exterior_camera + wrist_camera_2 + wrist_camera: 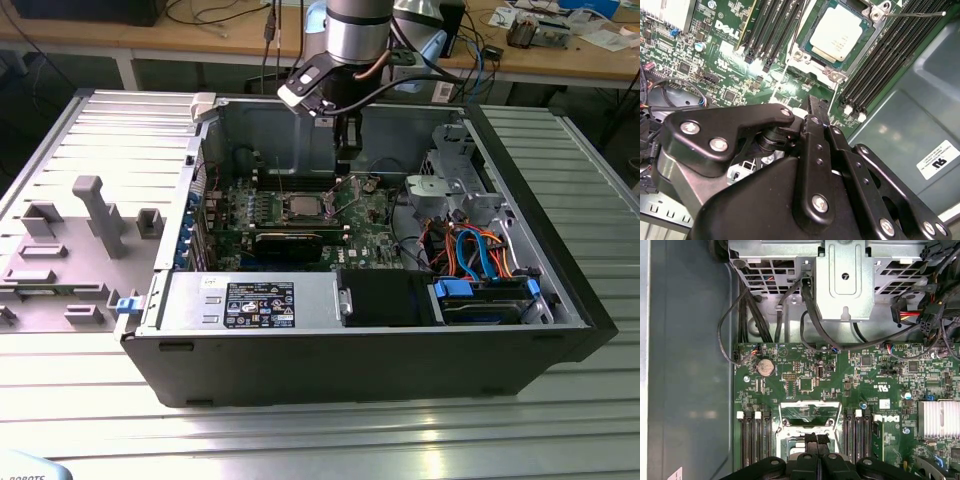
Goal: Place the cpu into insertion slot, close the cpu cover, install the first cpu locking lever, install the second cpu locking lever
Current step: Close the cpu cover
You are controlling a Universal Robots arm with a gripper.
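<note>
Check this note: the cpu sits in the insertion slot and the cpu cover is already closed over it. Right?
No. The cpu does sit in the insertion slot, but the cpu cover is open, swung clear of it: the second wrist view shows the chip's top bare, with no frame over it.

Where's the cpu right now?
The cpu sits in the insertion slot, between the two banks of black memory slots in the second wrist view; in the exterior view it lies mid-board, under the arm.
</note>
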